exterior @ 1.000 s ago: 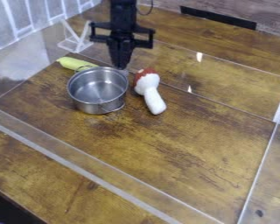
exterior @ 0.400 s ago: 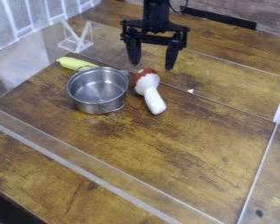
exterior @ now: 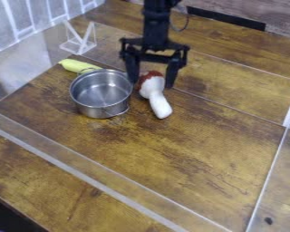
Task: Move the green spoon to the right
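Steel pot (exterior: 101, 93): no contents visible. Green spoon handle (exterior: 79, 66) lies behind it; mushroom toy (exterior: 154, 94) beside it; claw (exterior: 154, 76) fingers stand apart.

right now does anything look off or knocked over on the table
The mushroom toy lies on its side beside the steel pot, which sits upright; that could simply be its resting pose. I see no spill or damage.
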Controlling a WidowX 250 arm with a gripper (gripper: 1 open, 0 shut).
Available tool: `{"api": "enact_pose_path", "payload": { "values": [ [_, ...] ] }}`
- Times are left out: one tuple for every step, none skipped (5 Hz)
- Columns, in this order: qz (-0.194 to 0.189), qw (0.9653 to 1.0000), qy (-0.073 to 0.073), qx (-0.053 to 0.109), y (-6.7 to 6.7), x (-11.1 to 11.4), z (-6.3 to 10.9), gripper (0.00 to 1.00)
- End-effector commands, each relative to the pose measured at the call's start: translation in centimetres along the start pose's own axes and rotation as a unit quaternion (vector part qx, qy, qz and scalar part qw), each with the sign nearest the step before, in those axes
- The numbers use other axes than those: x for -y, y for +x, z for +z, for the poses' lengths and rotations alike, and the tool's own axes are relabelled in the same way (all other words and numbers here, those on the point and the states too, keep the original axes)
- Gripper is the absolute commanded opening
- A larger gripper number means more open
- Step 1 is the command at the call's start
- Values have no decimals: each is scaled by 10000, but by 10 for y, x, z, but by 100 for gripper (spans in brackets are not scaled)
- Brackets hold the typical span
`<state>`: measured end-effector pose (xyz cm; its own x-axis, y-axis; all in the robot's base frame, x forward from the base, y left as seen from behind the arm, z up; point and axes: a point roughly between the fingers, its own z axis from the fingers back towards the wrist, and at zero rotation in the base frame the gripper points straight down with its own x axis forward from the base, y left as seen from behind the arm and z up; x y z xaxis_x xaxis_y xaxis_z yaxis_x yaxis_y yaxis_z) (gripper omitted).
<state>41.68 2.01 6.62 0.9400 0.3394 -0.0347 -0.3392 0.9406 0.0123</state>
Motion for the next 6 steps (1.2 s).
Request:
{"api": "enact_pose_path", "payload": {
  "values": [
    [814,9938,-325,689,12,-44,65,100],
    [1453,9854,-386,805,21,-83,77,100],
    [2603,9611,-442,816,19,-97,73,100],
    [3342,9386,-388,762,15,-96,65,100],
    [3619,9289,-348,699,22,-92,52,100],
    [3822,9213,-296,650,29,-89,39,100]
  ]
}}
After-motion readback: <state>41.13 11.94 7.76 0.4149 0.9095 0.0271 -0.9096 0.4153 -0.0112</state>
